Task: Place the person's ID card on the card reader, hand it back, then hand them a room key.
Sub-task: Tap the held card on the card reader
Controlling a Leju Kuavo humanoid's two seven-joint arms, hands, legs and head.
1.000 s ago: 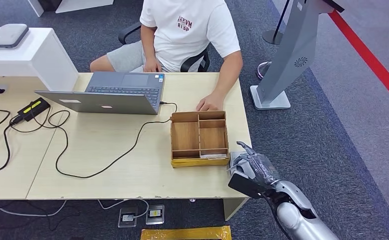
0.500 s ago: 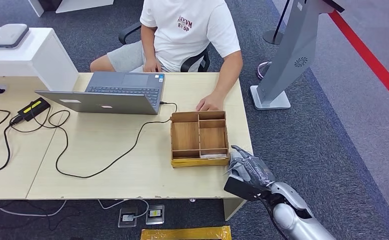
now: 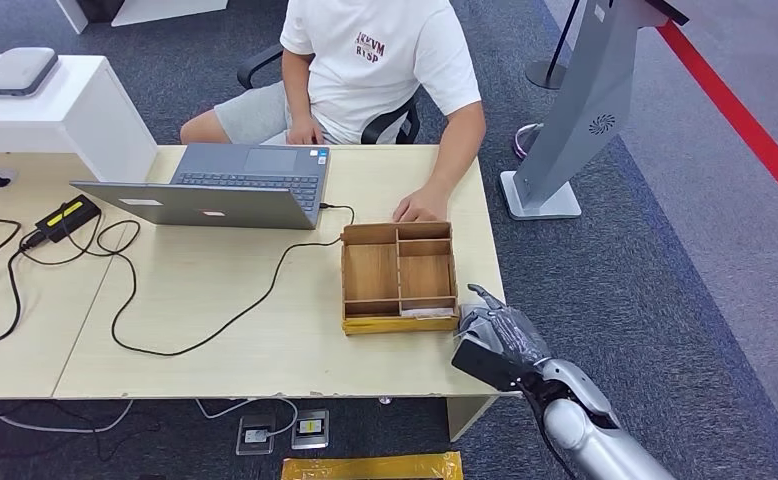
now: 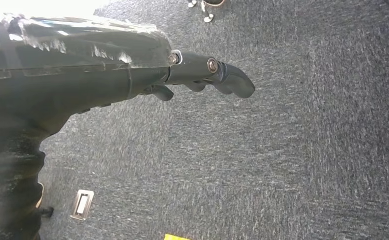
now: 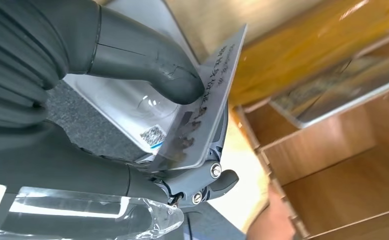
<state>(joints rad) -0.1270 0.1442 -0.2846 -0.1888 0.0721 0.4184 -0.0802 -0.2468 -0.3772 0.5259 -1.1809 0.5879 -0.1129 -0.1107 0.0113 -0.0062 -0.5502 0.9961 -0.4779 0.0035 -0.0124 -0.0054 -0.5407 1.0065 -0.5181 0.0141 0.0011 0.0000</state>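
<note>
Right hand (image 3: 498,338) | pinches ID card (image 5: 202,112) | beside wooden tray (image 3: 397,272)

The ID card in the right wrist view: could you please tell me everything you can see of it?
The ID card is a thin, pale, glossy rectangle with rounded corners, printed with rows of dark characters along one side. It looks like plastic and is seen obliquely, tilted. The right robot hand pinches it, the thick grey thumb pressing on its printed face and darker fingers behind it. It is held in the air near the wooden tray, not touching it.
</note>
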